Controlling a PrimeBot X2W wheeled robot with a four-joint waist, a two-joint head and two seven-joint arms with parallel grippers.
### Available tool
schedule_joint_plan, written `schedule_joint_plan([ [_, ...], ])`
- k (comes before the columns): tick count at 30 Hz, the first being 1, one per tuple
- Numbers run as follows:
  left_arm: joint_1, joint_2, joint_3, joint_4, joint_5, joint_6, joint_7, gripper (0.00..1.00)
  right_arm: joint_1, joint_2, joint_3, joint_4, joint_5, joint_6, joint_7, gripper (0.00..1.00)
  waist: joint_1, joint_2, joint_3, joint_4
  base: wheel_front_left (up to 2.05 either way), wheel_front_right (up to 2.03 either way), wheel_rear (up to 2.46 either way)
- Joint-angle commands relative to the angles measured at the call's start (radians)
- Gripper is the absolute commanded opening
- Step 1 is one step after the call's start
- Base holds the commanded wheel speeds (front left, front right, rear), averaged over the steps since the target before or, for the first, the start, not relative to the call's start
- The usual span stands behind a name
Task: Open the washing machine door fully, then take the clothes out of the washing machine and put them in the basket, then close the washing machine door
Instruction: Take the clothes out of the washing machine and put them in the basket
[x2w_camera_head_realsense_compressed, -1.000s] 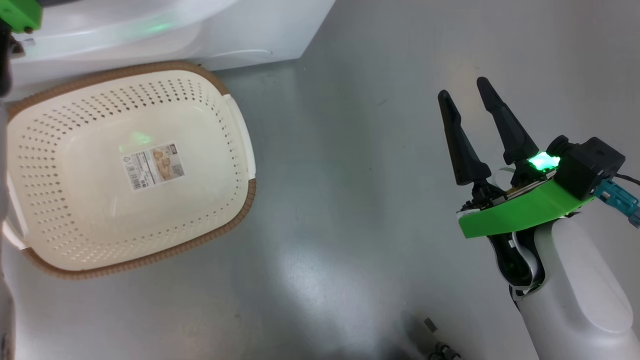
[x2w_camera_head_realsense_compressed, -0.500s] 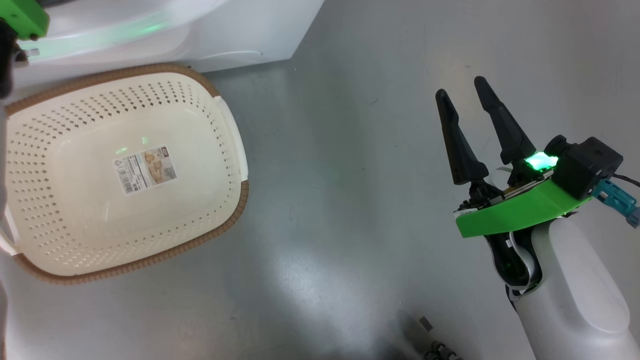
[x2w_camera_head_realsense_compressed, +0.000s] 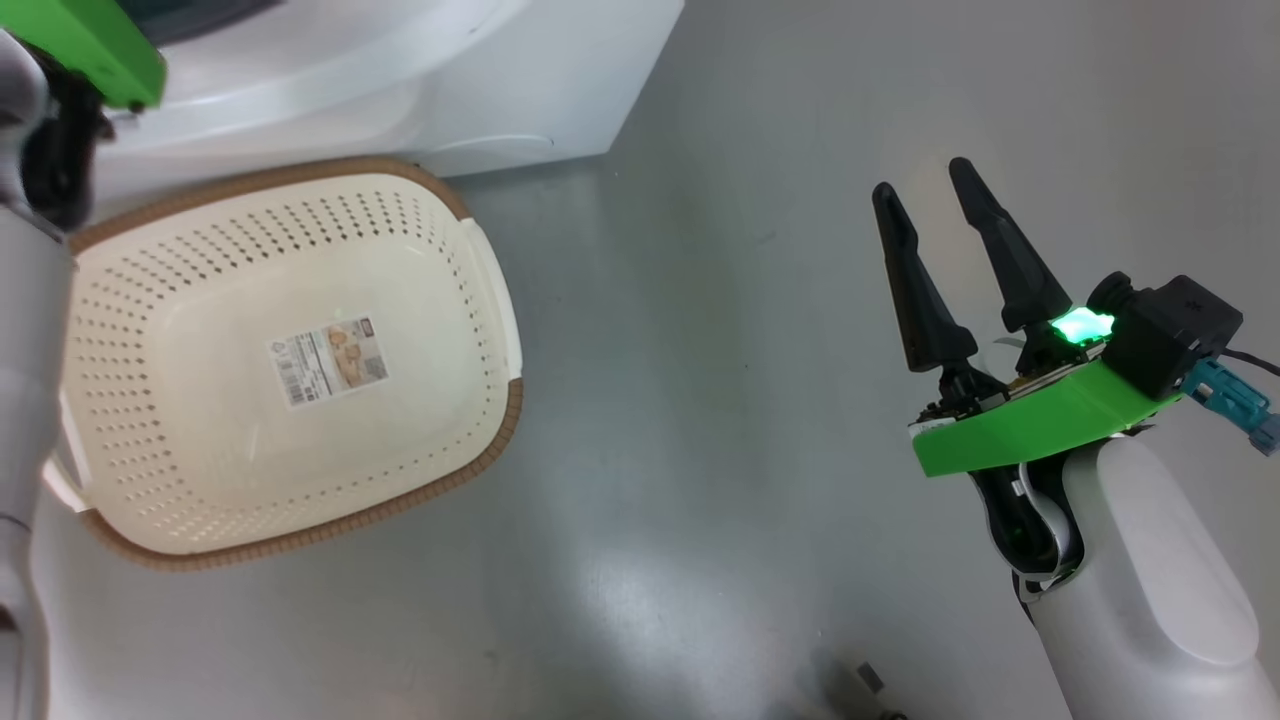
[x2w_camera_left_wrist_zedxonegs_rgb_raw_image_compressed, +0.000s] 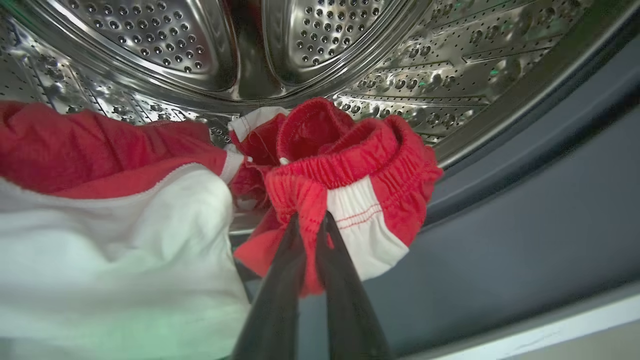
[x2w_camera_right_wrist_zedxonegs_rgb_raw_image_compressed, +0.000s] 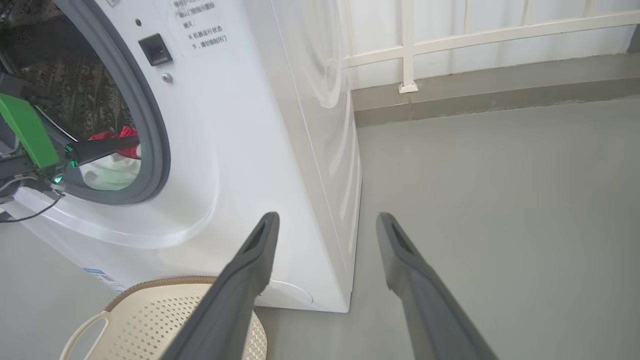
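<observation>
Even, bright indoor light, shadows faint. A pale glare patch lies on the grey floor (x2w_camera_head_realsense_compressed: 640, 590); the steel drum (x2w_camera_left_wrist_zedxonegs_rgb_raw_image_compressed: 165, 45) glints. Wrist views bend at the edges, and the white cloth (x2w_camera_left_wrist_zedxonegs_rgb_raw_image_compressed: 100, 260) nearest the lens is soft

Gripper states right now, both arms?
Left gripper: shut on red clothes in the drum.
Right gripper: open, holding nothing.

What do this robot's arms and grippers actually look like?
The right gripper and left gripper each have two long, tapering dark fingers. Behind the right one sit a bright green plate, a glowing green light, a black box and a teal cable plug, on a smooth, rounded white forearm.
</observation>
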Motion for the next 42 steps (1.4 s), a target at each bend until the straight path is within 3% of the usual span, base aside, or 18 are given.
schedule_joint_plan([
  [1,0.011,0.046,0.005,-0.032,-0.007,-0.003,-0.017,0.0,0.024,-0.004,0.015,-0.017,-0.015,0.002,-0.005,1.0,0.0,-0.0001,-0.025,0.016,0.0,0.0,0.0],
  [14,0.195,0.097,-0.083,-0.231,-0.023,-0.002,-0.158,0.0,0.073,-0.024,0.023,0.011,-0.003,0.002,-0.005,1.0,0.0,-0.0001,-0.154,0.074,0.0,0.0,0.0],
  [18,0.328,0.133,-0.082,-0.377,-0.023,0.036,-0.192,0.0,0.101,-0.035,0.019,0.016,0.002,0.002,-0.005,1.0,0.0,-0.0001,-0.203,0.101,0.0,0.0,0.0],
  [21,0.43,0.169,-0.081,-0.51,-0.012,0.086,-0.206,0.0,0.117,-0.037,0.016,0.016,0.005,0.002,-0.005,1.0,0.0,-0.0001,-0.227,0.113,0.0,0.0,0.0],
  [22,0.508,0.203,-0.076,-0.63,-0.001,0.129,-0.214,0.0,0.122,-0.038,0.015,0.016,0.007,0.002,-0.005,1.0,0.0,-0.0001,-0.234,0.119,0.0,0.0,0.0],
  [30,0.733,0.29,-0.049,-0.936,0.021,0.263,-0.227,0.0,0.128,-0.039,0.013,0.013,0.012,0.002,-0.005,1.0,0.0,-0.0001,-0.238,0.124,0.0,0.0,0.0],
  [36,0.874,0.316,-0.024,-1.072,0.011,0.344,-0.232,0.0,0.131,-0.038,0.012,0.01,0.015,0.002,-0.005,1.0,0.0,-0.0001,-0.233,0.115,0.0,0.0,0.0],
  [42,0.961,0.312,-0.006,-1.103,-0.005,0.378,-0.237,0.0,0.129,-0.036,0.012,0.009,0.016,0.002,-0.005,1.0,0.0,-0.0001,-0.225,0.094,0.0,0.0,0.0],
])
